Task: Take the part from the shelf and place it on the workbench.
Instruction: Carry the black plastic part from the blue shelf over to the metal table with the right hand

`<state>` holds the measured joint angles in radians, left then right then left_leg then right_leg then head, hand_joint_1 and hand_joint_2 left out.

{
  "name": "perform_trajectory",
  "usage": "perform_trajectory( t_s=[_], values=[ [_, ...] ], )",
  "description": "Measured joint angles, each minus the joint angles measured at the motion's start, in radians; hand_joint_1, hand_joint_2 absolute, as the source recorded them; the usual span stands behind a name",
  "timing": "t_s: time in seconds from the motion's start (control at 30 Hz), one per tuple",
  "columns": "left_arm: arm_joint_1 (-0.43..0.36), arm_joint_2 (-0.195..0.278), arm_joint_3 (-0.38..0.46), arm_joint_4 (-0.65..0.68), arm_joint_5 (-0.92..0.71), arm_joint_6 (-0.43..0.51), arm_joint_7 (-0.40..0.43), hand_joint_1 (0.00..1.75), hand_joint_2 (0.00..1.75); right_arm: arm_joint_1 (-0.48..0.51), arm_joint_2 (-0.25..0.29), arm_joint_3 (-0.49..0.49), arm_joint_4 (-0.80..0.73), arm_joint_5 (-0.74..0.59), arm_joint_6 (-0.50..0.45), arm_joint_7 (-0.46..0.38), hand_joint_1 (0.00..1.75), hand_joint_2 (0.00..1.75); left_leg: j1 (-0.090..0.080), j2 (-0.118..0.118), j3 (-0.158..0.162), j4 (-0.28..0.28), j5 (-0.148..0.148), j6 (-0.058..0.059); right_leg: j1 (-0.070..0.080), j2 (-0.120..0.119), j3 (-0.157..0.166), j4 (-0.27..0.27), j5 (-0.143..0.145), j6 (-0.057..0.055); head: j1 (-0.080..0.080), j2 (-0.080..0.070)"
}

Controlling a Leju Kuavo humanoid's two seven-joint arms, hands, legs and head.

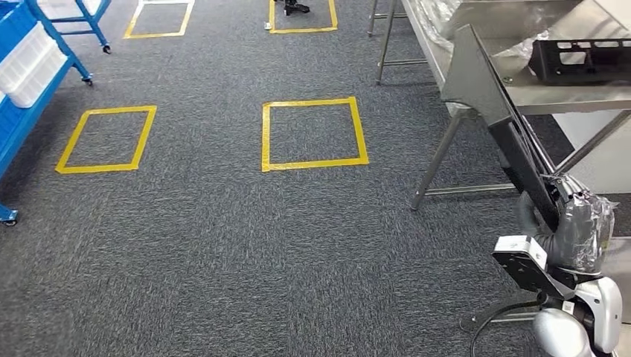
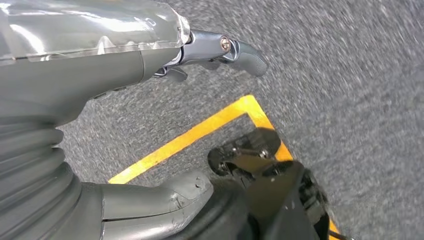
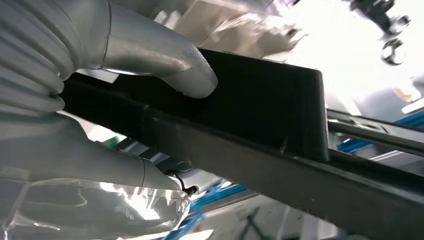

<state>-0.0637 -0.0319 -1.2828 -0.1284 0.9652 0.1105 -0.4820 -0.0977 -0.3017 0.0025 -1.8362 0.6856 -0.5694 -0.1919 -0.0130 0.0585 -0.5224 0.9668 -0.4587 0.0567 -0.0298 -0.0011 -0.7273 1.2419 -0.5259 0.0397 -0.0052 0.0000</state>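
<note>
The right hand (image 1: 569, 223) grips the part (image 1: 495, 104), a long dark frame with a flared end, by its lower end; in the right wrist view the thumb (image 3: 165, 65) presses on one face while the fingers (image 3: 125, 170) wrap the opposite face, so the part (image 3: 260, 115) is clamped across its thickness. This hold probably suits a deep-sided frame, since opposed pressure on the broad faces stops it from twisting. From the hand the part rises at a slant, and its upper end overlaps the near edge of the workbench (image 1: 551, 97); whether it touches the benchtop or hovers above it cannot be told. The tilt likely follows from the low grip, which lets the far end lead over the bench edge. The part is therefore off the shelf and at the workbench, not yet laid flat or released. On the workbench, beyond the part, lies a black tray (image 1: 584, 59) beside crumpled clear film (image 1: 461, 18); the placement should keep the part free of both. The left hand (image 2: 150, 100) holds nothing: its fingers (image 2: 240, 52) are apart and its thumb (image 2: 165, 197) is clear of them, above carpet and yellow tape (image 2: 200, 132). It probably hangs idle, as one hand suffices. Away from the workbench, taped squares (image 1: 312, 134) mark the carpet, and a blue cart (image 1: 30, 82) stands well apart.
</note>
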Motion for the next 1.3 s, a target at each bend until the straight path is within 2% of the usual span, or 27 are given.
perform_trajectory(
  t_s=[0.07, 0.13, 0.17, 0.23, 0.27, 0.3, 0.37, 0.43, 0.47, 0.5, 0.53, 0.6, 0.67, 0.73, 0.77, 0.83, 0.87, 0.9, 0.93, 0.97, 1.0, 1.07, 1.13, 1.17, 1.23, 1.27, 1.3],
  values=[
    [0.000, -0.001, 0.000, 0.000, 0.005, 0.000, 0.000, 0.00, 1.75, 0.005, 0.000, -0.005, -0.002, -0.002, -0.010, -0.002, 1.75, 1.75, 0.004, 0.026, -0.003, 0.019, -0.015, -0.013, -0.004, -0.038, 0.070, -0.116, 0.049, 0.011, 0.001, 0.000],
    [-0.001, 0.001, 0.000, 0.000, 0.009, 0.000, 0.000, 0.00, 1.75, 0.009, -0.001, -0.010, -0.005, -0.002, -0.015, -0.003, 1.75, 1.75, 0.002, 0.048, -0.007, 0.043, -0.034, -0.029, -0.002, -0.065, 0.114, -0.192, 0.068, 0.000, 0.001, 0.000],
    [-0.001, 0.002, 0.000, 0.000, 0.010, 0.000, 0.000, 0.00, 1.75, 0.011, -0.001, -0.012, -0.005, -0.002, -0.016, -0.003, 1.75, 1.75, 0.000, 0.058, -0.006, 0.048, -0.040, -0.036, 0.002, -0.064, 0.115, -0.196, 0.063, -0.011, 0.000, 0.000],
    [-0.005, 0.002, -0.001, 0.000, 0.010, 0.000, 0.000, 0.00, 1.75, 0.015, -0.003, -0.018, -0.006, 0.002, -0.018, -0.004, 1.75, 1.75, 0.002, 0.075, 0.000, 0.053, -0.048, -0.045, 0.003, -0.038, 0.112, -0.194, 0.064, -0.029, -0.001, 0.000],
    [-0.006, 0.002, -0.002, 0.000, 0.010, 0.000, -0.001, 0.00, 1.75, 0.015, -0.005, -0.022, -0.006, 0.005, -0.018, -0.002, 1.75, 1.75, 0.005, 0.066, 0.000, 0.061, -0.058, -0.050, 0.003, -0.026, 0.111, -0.194, 0.065, -0.035, -0.001, 0.000],
    [-0.008, 0.001, -0.003, 0.000, 0.010, 0.000, -0.002, 0.00, 1.75, 0.014, -0.007, -0.027, -0.006, 0.006, -0.018, -0.001, 1.75, 1.75, 0.009, 0.043, -0.008, 0.086, -0.077, -0.054, 0.003, -0.015, 0.110, -0.195, 0.068, -0.041, -0.002, 0.000],
    [-0.007, 0.000, -0.006, 0.000, 0.010, 0.000, -0.005, 0.00, 1.75, 0.013, -0.012, -0.038, -0.006, 0.008, -0.017, 0.002, 1.75, 1.75, 0.015, -0.019, -0.053, 0.192, -0.141, -0.060, 0.004, 0.007, 0.108, -0.196, 0.071, -0.048, -0.004, 0.000],
    [-0.003, 0.000, -0.008, 0.000, 0.011, 0.000, -0.006, 0.00, 1.75, 0.014, -0.014, -0.044, -0.006, 0.018, -0.012, 0.003, 1.75, 1.75, 0.015, -0.045, -0.112, 0.317, -0.188, -0.057, 0.009, 0.033, 0.106, -0.195, 0.072, -0.051, -0.005, 0.000],
    [-0.002, 0.000, -0.009, 0.000, 0.011, 0.000, -0.006, 0.00, 1.75, 0.015, -0.015, -0.046, -0.006, 0.027, -0.008, 0.005, 1.75, 1.75, 0.014, -0.049, -0.127, 0.342, -0.184, -0.053, 0.012, 0.047, 0.106, -0.195, 0.073, -0.052, -0.005, 0.000],
    [0.000, 0.000, -0.010, 0.000, 0.012, 0.000, -0.006, 0.00, 1.75, 0.015, -0.016, -0.047, -0.006, 0.038, -0.003, 0.008, 1.75, 1.75, 0.012, -0.054, -0.126, 0.328, -0.161, -0.045, 0.015, 0.063, 0.106, -0.195, 0.073, -0.053, -0.005, 0.000],
    [0.000, 0.000, -0.011, 0.000, 0.012, 0.000, -0.007, 0.00, 1.75, 0.015, -0.017, -0.048, -0.006, 0.049, 0.002, 0.011, 1.75, 1.75, 0.008, -0.064, -0.108, 0.277, -0.123, -0.036, 0.017, 0.077, 0.106, -0.195, 0.074, -0.054, -0.004, 0.000],
    [0.001, 0.002, -0.012, 0.000, 0.013, 0.000, -0.007, 0.00, 1.75, 0.012, -0.020, -0.049, -0.005, 0.072, 0.008, 0.020, 1.75, 1.75, 0.001, -0.115, -0.055, 0.142, -0.054, -0.013, 0.016, 0.105, 0.105, -0.195, 0.077, -0.053, -0.003, 0.000],
    [0.001, 0.004, -0.013, 0.000, 0.014, 0.000, -0.006, 0.00, 1.75, 0.010, -0.021, -0.048, -0.001, 0.095, 0.013, 0.030, 1.75, 1.75, -0.004, -0.153, -0.026, 0.073, -0.032, 0.000, 0.008, 0.129, 0.100, -0.196, 0.083, -0.045, -0.005, 0.000],
    [-0.002, 0.004, -0.013, 0.000, 0.015, 0.000, -0.006, 0.00, 1.75, 0.011, -0.026, -0.050, 0.003, 0.116, 0.014, 0.040, 1.75, 1.75, -0.006, -0.139, -0.020, 0.058, -0.025, 0.006, 0.002, 0.153, 0.095, -0.203, 0.092, -0.030, -0.008, 0.000],
    [-0.004, 0.003, -0.014, 0.000, 0.016, 0.000, -0.006, 0.00, 1.75, 0.013, -0.029, -0.052, 0.004, 0.126, 0.014, 0.044, 1.75, 1.75, -0.005, -0.124, -0.015, 0.044, -0.017, 0.007, 0.002, 0.145, 0.092, -0.205, 0.093, -0.025, -0.008, 0.000],
    [-0.005, 0.001, -0.014, 0.000, 0.017, -0.001, -0.007, 0.00, 1.75, 0.009, -0.036, -0.057, 0.006, 0.141, 0.012, 0.049, 1.75, 1.75, 0.000, -0.093, -0.006, 0.013, 0.001, 0.011, 0.008, 0.086, 0.071, -0.170, 0.062, -0.020, -0.002, 0.000],
    [-0.004, 0.000, -0.014, 0.000, 0.018, -0.001, -0.007, 0.00, 1.75, 0.006, -0.038, -0.059, 0.008, 0.146, 0.011, 0.051, 1.75, 1.75, 0.001, -0.077, -0.005, 0.005, 0.006, 0.011, 0.008, 0.047, 0.050, -0.123, 0.030, -0.020, 0.001, 0.000],
    [-0.002, 0.000, -0.014, 0.000, 0.018, -0.001, -0.007, 0.00, 1.75, 0.004, -0.039, -0.059, 0.010, 0.148, 0.011, 0.052, 1.75, 1.75, 0.002, -0.062, -0.006, 0.002, 0.007, 0.012, 0.006, 0.024, 0.023, -0.064, -0.002, -0.016, 0.004, 0.000],
    [0.000, 0.000, -0.014, 0.000, 0.019, -0.001, -0.007, 0.00, 1.75, 0.004, -0.039, -0.059, 0.012, 0.149, 0.011, 0.052, 1.75, 1.75, 0.002, -0.044, -0.008, 0.003, 0.007, 0.012, 0.003, 0.014, -0.001, -0.010, -0.025, -0.011, 0.004, 0.000],
    [0.002, -0.001, -0.014, 0.000, 0.019, -0.002, -0.007, 0.00, 1.75, 0.006, -0.039, -0.059, 0.015, 0.150, 0.011, 0.052, 1.75, 1.75, 0.002, -0.028, -0.009, 0.005, 0.006, 0.010, -0.001, 0.009, -0.012, 0.021, -0.031, -0.005, 0.004, 0.000],
    [0.002, -0.002, -0.014, 0.000, 0.019, -0.002, -0.007, 0.00, 1.75, 0.007, -0.039, -0.059, 0.017, 0.150, 0.011, 0.053, 1.75, 1.75, 0.003, -0.013, -0.011, 0.008, 0.003, 0.007, -0.004, 0.004, -0.006, 0.019, -0.019, 0.001, 0.004, 0.000],
    [0.001, -0.004, -0.014, 0.000, 0.020, -0.003, -0.007, 0.00, 1.75, 0.006, -0.040, -0.059, 0.019, 0.153, 0.011, 0.054, 1.75, 1.75, 0.006, 0.016, -0.014, 0.023, -0.006, -0.004, -0.009, -0.026, 0.059, -0.086, 0.034, 0.011, 0.005, 0.000],
    [0.000, -0.004, -0.014, 0.000, 0.022, -0.003, -0.007, 0.00, 1.75, 0.005, -0.042, -0.059, 0.021, 0.163, 0.010, 0.058, 1.75, 1.75, 0.004, 0.040, -0.018, 0.043, -0.021, -0.019, -0.004, -0.062, 0.118, -0.186, 0.064, 0.006, 0.005, 0.000],
    [-0.001, -0.004, -0.015, 0.000, 0.024, -0.003, -0.007, 0.00, 1.75, 0.006, -0.043, -0.060, 0.022, 0.168, 0.010, 0.061, 1.75, 1.75, 0.001, 0.051, -0.018, 0.050, -0.027, -0.025, 0.000, -0.069, 0.127, -0.206, 0.065, -0.001, 0.004, 0.000],
    [-0.005, -0.004, -0.015, 0.000, 0.028, -0.003, -0.007, 0.00, 1.75, 0.008, -0.045, -0.062, 0.023, 0.176, 0.007, 0.065, 1.75, 1.75, 0.000, 0.071, -0.015, 0.053, -0.032, -0.035, 0.004, -0.047, 0.122, -0.204, 0.065, -0.017, 0.001, 0.000],
    [-0.006, -0.004, -0.015, 0.000, 0.029, -0.003, -0.007, 0.00, 1.75, 0.010, -0.046, -0.064, 0.023, 0.180, 0.006, 0.067, 1.75, 1.75, 0.003, 0.069, -0.015, 0.057, -0.037, -0.041, 0.002, -0.036, 0.120, -0.205, 0.067, -0.023, 0.001, 0.000],
    [-0.008, -0.004, -0.015, 0.000, 0.030, -0.003, -0.007, 0.00, 1.75, 0.010, -0.047, -0.065, 0.023, 0.183, 0.005, 0.070, 1.75, 1.75, 0.006, 0.051, -0.019, 0.071, -0.050, -0.047, 0.000, -0.026, 0.118, -0.207, 0.070, -0.029, 0.000, 0.000]
  ],
)
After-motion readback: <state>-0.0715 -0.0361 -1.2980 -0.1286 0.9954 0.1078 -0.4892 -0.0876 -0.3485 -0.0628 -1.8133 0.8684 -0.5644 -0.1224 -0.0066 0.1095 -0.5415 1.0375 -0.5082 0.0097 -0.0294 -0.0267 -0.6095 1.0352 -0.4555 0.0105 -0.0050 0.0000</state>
